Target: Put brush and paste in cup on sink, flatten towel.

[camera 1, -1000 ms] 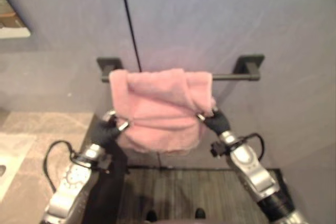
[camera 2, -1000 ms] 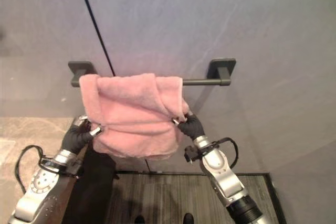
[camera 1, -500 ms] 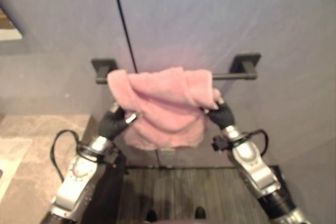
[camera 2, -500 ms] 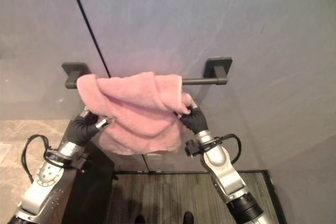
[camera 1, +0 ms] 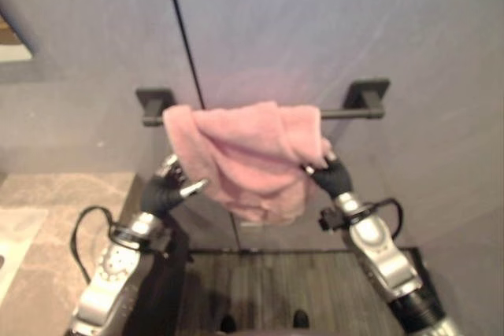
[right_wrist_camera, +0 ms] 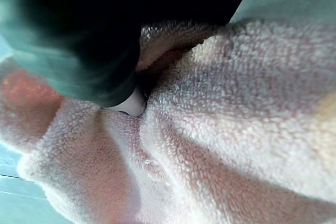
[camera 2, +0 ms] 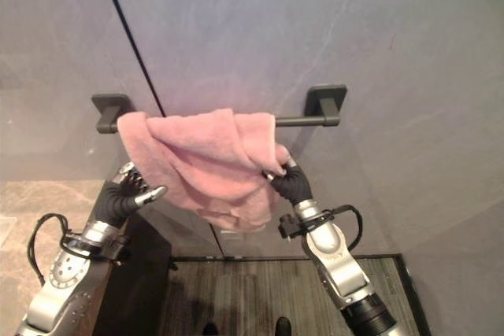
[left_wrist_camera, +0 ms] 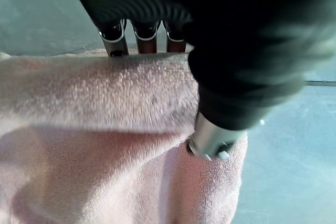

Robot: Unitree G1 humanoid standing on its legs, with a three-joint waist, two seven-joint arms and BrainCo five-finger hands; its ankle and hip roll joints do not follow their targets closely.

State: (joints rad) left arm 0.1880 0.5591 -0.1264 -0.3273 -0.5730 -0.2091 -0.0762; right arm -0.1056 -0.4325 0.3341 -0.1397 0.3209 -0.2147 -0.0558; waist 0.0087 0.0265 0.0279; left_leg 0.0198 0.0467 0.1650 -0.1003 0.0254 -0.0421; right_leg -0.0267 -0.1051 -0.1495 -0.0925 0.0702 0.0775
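I am pinching the pink towel (camera 2: 209,155) at its right edge with my right hand (camera 2: 288,181); it is hanging bunched over the wall bar (camera 2: 303,122), my left hand (camera 2: 126,194) resting released beside it

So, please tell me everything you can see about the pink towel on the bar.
The towel is pink, soft and fluffy like terry cloth. It hangs bunched and folded, not flat, over the left part of a dark bar fixed to the grey wall, its lower edge drooping unevenly. The right hand grips its right edge, fingers buried in the cloth. The left hand is at its left edge, fingers straight against the cloth.
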